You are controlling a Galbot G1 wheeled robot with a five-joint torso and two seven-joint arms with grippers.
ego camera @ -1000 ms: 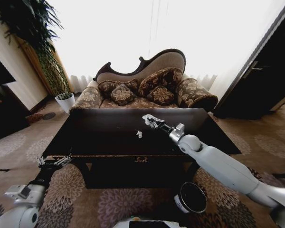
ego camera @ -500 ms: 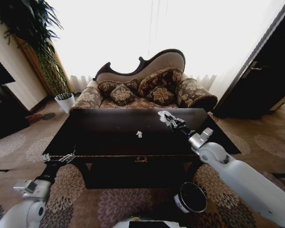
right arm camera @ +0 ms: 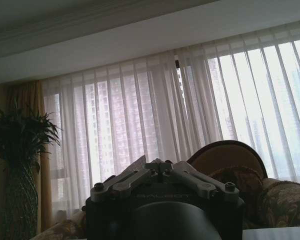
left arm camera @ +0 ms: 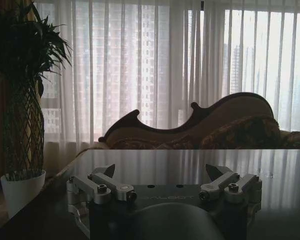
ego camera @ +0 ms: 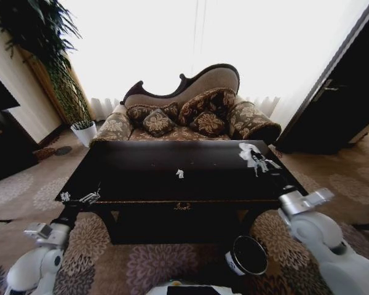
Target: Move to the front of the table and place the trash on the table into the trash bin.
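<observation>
The glossy black table [ego camera: 135, 169] stands straight ahead with a small white scrap of trash [ego camera: 180, 174] near its middle. My right gripper [ego camera: 257, 160] hovers over the table's right end, shut on a crumpled white paper wad [ego camera: 246, 149]; in the right wrist view the right gripper [right arm camera: 160, 163] has its fingers closed with a pale edge of paper [right arm camera: 138, 164] beside them. The round black trash bin [ego camera: 248, 255] sits on the carpet below the table's front right. My left gripper [ego camera: 80, 198] is open at the table's front left corner; the left gripper [left arm camera: 160, 174] holds nothing.
A patterned sofa [ego camera: 190, 114] with cushions stands behind the table. A tall plant in a white pot [ego camera: 84, 131] is at the back left. A dark door stands at the right side. Floral carpet [ego camera: 154, 261] covers the floor in front.
My right arm has swung from the table's middle to its right end, carrying the white wad. My left gripper has shifted slightly toward the table's left corner.
</observation>
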